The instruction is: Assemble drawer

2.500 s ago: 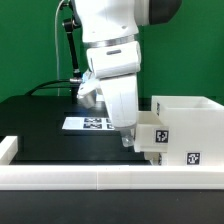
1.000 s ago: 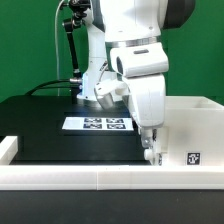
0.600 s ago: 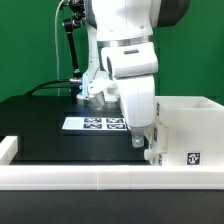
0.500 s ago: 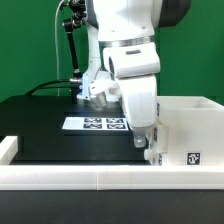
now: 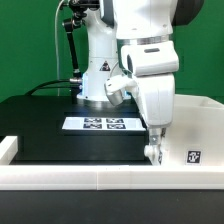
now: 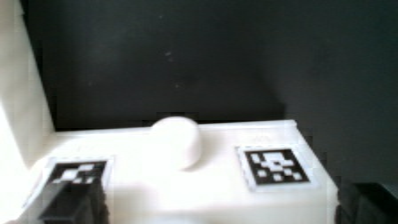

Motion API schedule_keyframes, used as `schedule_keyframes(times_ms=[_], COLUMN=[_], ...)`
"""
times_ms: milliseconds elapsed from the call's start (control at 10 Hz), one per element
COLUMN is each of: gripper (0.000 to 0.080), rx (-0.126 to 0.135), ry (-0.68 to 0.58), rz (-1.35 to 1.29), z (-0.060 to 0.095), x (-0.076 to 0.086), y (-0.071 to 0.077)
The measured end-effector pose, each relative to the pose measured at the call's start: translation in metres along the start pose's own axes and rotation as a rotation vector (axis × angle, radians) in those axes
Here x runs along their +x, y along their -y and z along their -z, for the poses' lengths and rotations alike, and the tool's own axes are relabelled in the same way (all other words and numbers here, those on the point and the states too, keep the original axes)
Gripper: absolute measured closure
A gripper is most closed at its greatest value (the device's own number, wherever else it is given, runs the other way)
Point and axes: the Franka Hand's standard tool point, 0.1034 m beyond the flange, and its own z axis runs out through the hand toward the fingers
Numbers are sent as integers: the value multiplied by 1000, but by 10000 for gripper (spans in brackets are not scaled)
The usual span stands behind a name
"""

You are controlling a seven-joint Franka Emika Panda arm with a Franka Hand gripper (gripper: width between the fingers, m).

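Observation:
The drawer's large white shell (image 5: pixel 192 120) stands at the exterior view's right, with a tag (image 5: pixel 193 156) on its front. My gripper (image 5: pixel 153 152) points down at the shell's left end, close against it. In the wrist view a white tray box face (image 6: pixel 199 185) with a round knob (image 6: pixel 173 140) and two tags (image 6: pixel 272 165) lies below my gripper (image 6: pixel 224 205). The dark fingers (image 6: pixel 71 203) stand wide apart at either side, open, holding nothing I can see. The second tray box is out of view.
The marker board (image 5: pixel 100 124) lies on the black table (image 5: pixel 45 125) behind my gripper. A low white rail (image 5: pixel 70 178) edges the table's front. A white strip (image 6: pixel 15 80) runs along one side of the wrist view. Cables and a stand (image 5: pixel 70 50) are at the back.
The arm has moved toward the exterior view's right. The small tagged box that stood out of the shell's left side earlier no longer shows there.

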Motion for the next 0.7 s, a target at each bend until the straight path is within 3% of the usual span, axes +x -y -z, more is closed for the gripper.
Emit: schedule_keyframes(times_ms=[100,300,400,500,700], gripper=[151,151,151,151,151], rx=[1,27,21,10,17], ry=[1,12,15,20,17], rz=[11,43,25,13,17], z=[-1,1,4,10,6], x=[-8,-52,-65,-74,-69], y=[1,6,6,5,7])
